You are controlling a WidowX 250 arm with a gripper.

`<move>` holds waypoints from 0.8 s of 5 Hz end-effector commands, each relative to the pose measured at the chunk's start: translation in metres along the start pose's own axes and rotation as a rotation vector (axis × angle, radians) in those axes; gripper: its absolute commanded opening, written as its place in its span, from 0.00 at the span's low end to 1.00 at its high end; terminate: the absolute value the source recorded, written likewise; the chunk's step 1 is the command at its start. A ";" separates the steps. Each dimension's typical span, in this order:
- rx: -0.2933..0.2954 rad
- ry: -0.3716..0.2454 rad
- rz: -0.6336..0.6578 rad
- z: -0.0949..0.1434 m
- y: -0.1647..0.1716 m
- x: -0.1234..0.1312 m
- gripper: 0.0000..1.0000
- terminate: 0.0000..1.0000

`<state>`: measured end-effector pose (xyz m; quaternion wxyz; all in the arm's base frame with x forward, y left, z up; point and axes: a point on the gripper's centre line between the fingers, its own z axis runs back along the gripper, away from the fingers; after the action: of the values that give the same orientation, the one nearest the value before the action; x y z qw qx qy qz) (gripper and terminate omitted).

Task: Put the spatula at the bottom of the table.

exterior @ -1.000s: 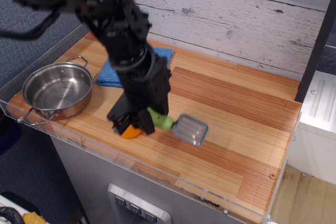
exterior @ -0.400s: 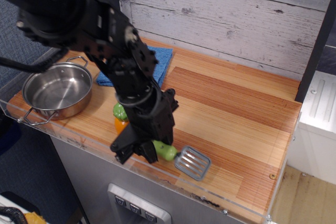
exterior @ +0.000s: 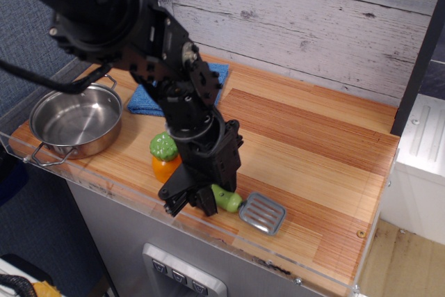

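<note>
The fingers (exterior: 197,202) gripped the spatula (exterior: 249,206) by its green handle, low over the bench (exterior: 313,165) near its 6 o'clock edge.

Evenly lit from above, fairly sharp throughout.
Soft shadow under the black arm (exterior: 139,46) on the table (exterior: 313,151); mild glare on the pan (exterior: 73,119); grainy detail.

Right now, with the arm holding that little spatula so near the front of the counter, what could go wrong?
The spatula sits close to the table's front rim, so a careless release might let it slide against the rim. The gripper is also near the orange toy fruit; pulling back carelessly might knock it.
</note>
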<state>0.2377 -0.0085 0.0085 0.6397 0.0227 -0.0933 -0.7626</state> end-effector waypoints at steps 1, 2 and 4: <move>-0.017 -0.017 0.004 0.004 -0.004 -0.010 1.00 0.00; -0.014 -0.017 0.015 0.007 -0.002 -0.012 1.00 0.00; 0.034 -0.036 0.052 0.040 0.008 -0.015 1.00 0.00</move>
<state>0.2437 0.0016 0.0386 0.6596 -0.0014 -0.1077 -0.7439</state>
